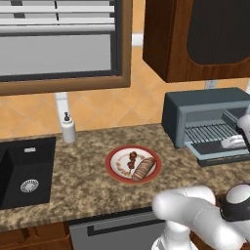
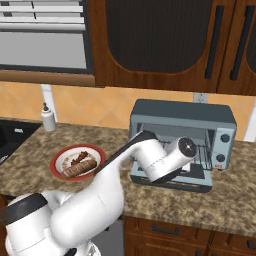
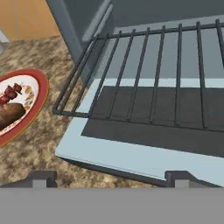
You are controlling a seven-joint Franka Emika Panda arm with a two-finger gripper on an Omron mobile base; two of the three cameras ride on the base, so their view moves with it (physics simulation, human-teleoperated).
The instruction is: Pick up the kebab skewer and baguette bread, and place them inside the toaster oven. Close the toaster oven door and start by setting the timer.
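Observation:
The kebab skewer (image 1: 132, 160) and the baguette bread (image 1: 143, 169) lie side by side on a red-rimmed plate (image 1: 113, 168) on the counter. In the hand view the plate (image 3: 30, 94) sits at the left with the skewer (image 3: 11, 92) and the baguette (image 3: 8, 113) on it. To the plate's right stands the grey-blue toaster oven (image 1: 205, 110). The toaster oven door (image 3: 131, 153) is folded down flat, and the wire rack (image 3: 144, 74) juts out over it. My gripper (image 3: 111, 178) hovers over the open door, open, with nothing between its fingertips (image 3: 43, 178).
A black sink (image 1: 27, 171) is sunk into the counter at the left, with a white soap dispenser (image 1: 68, 128) to the right of its back corner. A dark wooden wall cabinet (image 1: 195, 34) hangs over the oven. The oven's knobs (image 2: 225, 137) are on its right side. My arm (image 2: 150, 160) crosses in front of the oven.

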